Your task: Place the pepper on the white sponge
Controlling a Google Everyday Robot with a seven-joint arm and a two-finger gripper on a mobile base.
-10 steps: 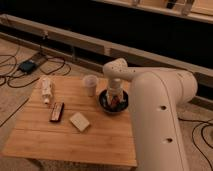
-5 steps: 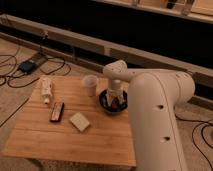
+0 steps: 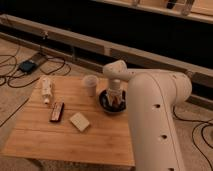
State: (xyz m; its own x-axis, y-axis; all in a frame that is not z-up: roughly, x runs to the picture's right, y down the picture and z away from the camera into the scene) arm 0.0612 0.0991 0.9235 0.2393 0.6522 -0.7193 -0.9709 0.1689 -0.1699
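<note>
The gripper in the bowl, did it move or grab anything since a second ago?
It moved slightly lower and its fingers closed partway. The gripper is down in the dark bowl, as before. The white sponge, remote, cup and bottle lie where they were on the table.

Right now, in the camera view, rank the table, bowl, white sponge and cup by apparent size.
1. table
2. dark bowl, with the hand down in it
3. white sponge and cup: too alike to rank
</note>
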